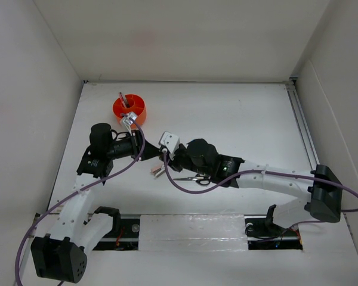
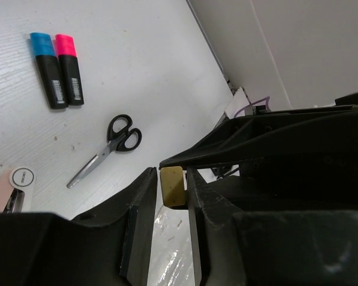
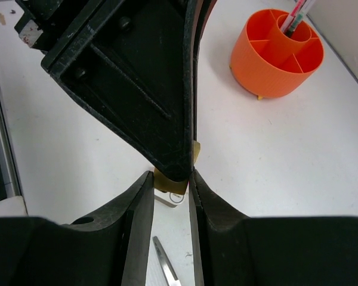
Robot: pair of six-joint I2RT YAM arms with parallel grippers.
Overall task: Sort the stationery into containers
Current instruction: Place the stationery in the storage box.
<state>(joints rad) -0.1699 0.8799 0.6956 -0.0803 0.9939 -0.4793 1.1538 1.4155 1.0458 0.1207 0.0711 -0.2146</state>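
Two-handed, holds the tan eraser (image 2: 172,187) at mid-table, well apart from the orange tub (image 3: 265,68), left gripper (image 2: 171,174) and right gripper (image 3: 171,179) tip to tip, both jaws narrowed onto its sides, scissors (image 2: 107,149) nearby.

Both arms share one build. Left arm (image 1: 77,205): white moulded links, black rounded joint housings, blocky black base (image 1: 56,259). Right arm (image 1: 274,179): same white links, black joints, black base housing (image 1: 325,193). A thin purple cable (image 1: 122,171) runs along the left arm; a second purple cable (image 1: 286,174) runs along the right. Each wrist carries a small white camera block (image 1: 129,119). Left gripper (image 2: 170,179) and right gripper (image 3: 172,179): matte black, thick flat-faced fingers (image 3: 137,226) tapering to blunt tips. Round screw heads (image 3: 125,24) sit recessed in the left gripper's ribbed side plate.
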